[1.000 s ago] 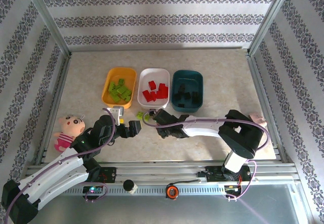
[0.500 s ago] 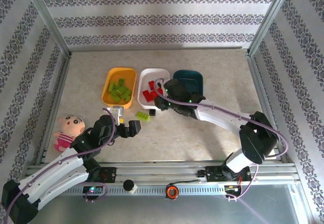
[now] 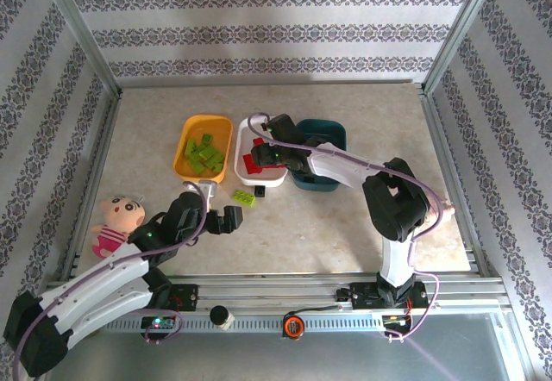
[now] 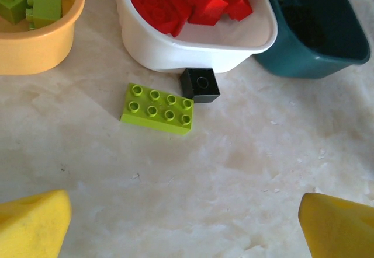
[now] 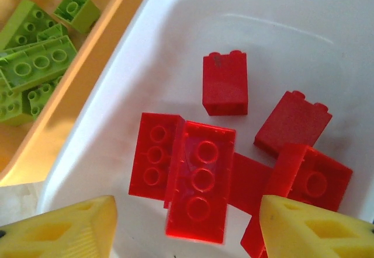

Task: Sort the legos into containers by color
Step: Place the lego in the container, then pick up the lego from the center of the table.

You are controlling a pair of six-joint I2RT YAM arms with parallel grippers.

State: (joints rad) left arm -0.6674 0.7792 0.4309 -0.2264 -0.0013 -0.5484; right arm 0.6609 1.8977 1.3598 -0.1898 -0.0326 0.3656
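Loose on the table (image 4: pixel 251 170): lime brick (image 4: pixel 156 108) and black brick (image 4: pixel 200 85), just beside the white tray (image 4: pixel 175 58). Judged light, rigid, slick; grip across flat sides. Left gripper (image 4: pixel 186 226) wide, empty. Right gripper (image 5: pixel 190 234) parted over red bricks (image 5: pixel 225 86), holding nothing

Right gripper (image 3: pixel 267 152) left low spot on bench (image 3: pixel 328 226) near lime brick (image 3: pixel 242 196), now over white tray (image 3: pixel 255 126). Fingers (image 5: pixel 64 229) were shut, now parted. Red brick (image 5: pixel 198 182) lies loose between them on other red bricks (image 5: pixel 292 124). Black brick (image 3: pixel 259 191) on bench now uncovered.
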